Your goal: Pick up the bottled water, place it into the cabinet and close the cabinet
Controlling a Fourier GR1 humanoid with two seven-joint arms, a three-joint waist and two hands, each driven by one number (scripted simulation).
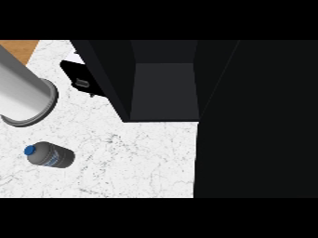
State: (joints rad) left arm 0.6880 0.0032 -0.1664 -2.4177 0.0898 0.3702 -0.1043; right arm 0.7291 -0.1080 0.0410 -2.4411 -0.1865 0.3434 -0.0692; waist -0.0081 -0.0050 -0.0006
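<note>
Bottle (49, 155) stands lower left on the counter (134, 162); left hand's fingers unclear; open cabinet (165, 88) in view.

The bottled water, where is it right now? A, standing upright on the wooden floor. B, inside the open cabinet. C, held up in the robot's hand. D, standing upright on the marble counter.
D: the bottled water stands upright on the white marble counter, blue cap on top, clear of the dark cabinet.

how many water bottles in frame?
1. The water bottle stands upright on the marble counter, lower left, blue cap on top. The cabinet interior is dark and partly hidden.
</note>
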